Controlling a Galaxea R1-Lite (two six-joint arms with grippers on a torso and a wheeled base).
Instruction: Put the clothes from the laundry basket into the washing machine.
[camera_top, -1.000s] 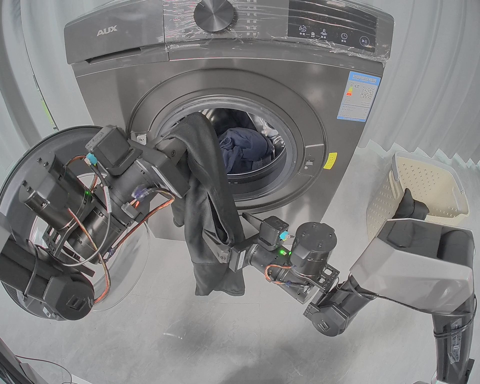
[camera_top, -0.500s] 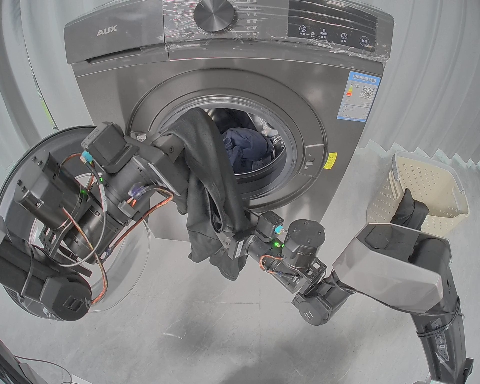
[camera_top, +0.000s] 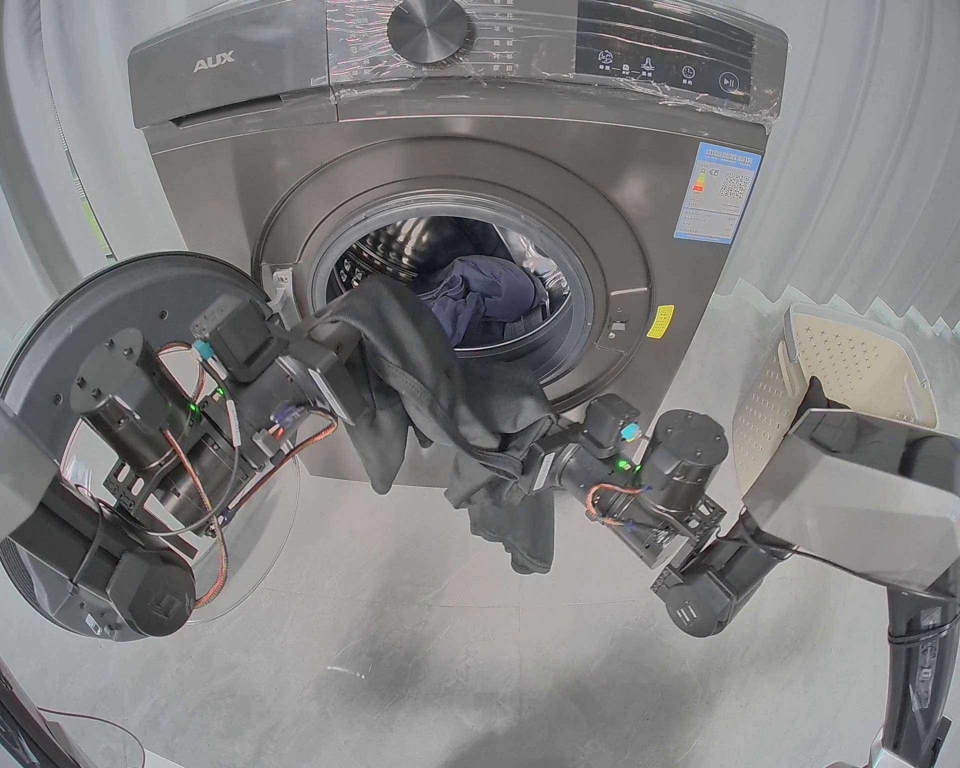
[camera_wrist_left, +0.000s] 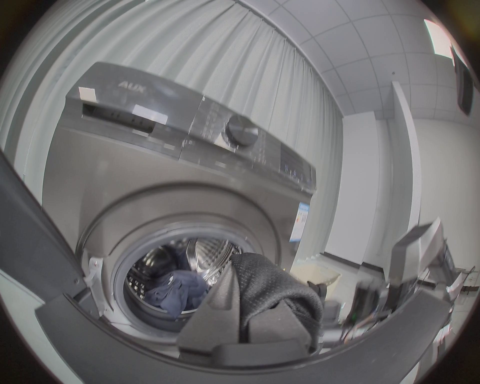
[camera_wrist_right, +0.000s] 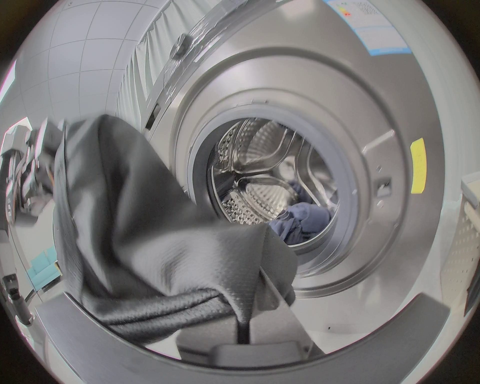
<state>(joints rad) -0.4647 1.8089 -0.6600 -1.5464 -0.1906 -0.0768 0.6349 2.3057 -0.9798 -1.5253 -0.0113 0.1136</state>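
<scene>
Both left gripper (camera_wrist_left: 245, 322) and right gripper (camera_wrist_right: 246, 325) pinch the dark garment (camera_top: 440, 385); we'd lift it over the drum rim (camera_top: 585, 300) before releasing.

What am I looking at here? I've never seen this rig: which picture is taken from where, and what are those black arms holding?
This is a two-armed robot loading a washing machine. The wide picture comes from a camera on its head, looking down at the work. The other two come from a camera on each wrist, so each shows its own gripper up close. The left gripper and the right gripper are both shut on one dark garment, which hangs between them in front of the machine's opening. The door is swung open at the robot's left. Blue clothes already lie inside the machine. The basket stands at the robot's right.
</scene>
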